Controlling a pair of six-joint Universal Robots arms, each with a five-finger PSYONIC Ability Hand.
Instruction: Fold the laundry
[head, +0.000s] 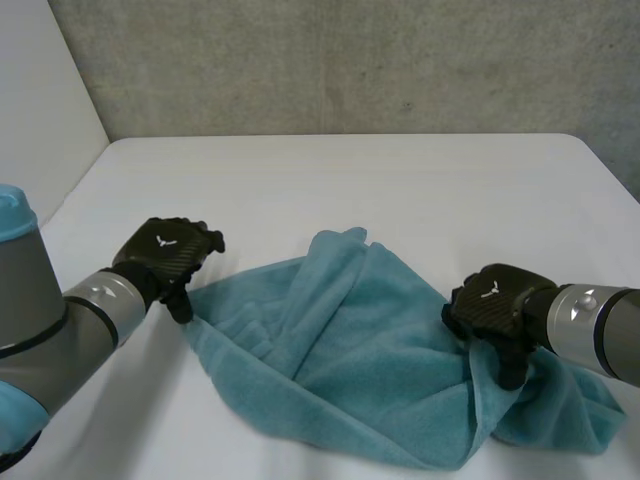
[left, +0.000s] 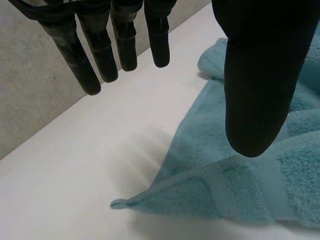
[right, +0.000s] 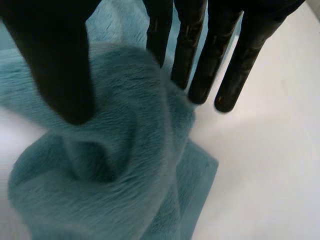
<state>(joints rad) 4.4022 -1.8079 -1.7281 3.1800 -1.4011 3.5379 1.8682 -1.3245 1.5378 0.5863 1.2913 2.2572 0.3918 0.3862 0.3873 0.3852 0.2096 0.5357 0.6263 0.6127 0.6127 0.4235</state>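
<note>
On the white worktop, toward its near side, lies a teal towel. It is rumpled and stretched between the two hands, with loose folds through its middle and a bunched heap at its right end. At the towel's left end is the left hand, its thumb pointing down at the cloth's edge. The left wrist view has its fingers straight and spread, well apart from the thumb, and gripping nothing. The fingers hang over bare worktop just beside the cloth, while the thumb is over the hemmed band near the towel's corner, which lies flat. Whether the thumb touches the cloth cannot be told. The right hand sits on the towel's right part, where the cloth rises in a hump beneath it. In the right wrist view the thumb is sunk into one side of that hump and the straight fingers stand against the other side, so a thick fold lies between them. The outer fingertips reach past the cloth's edge toward bare worktop. Behind the worktop stands a grey concrete wall.
</note>
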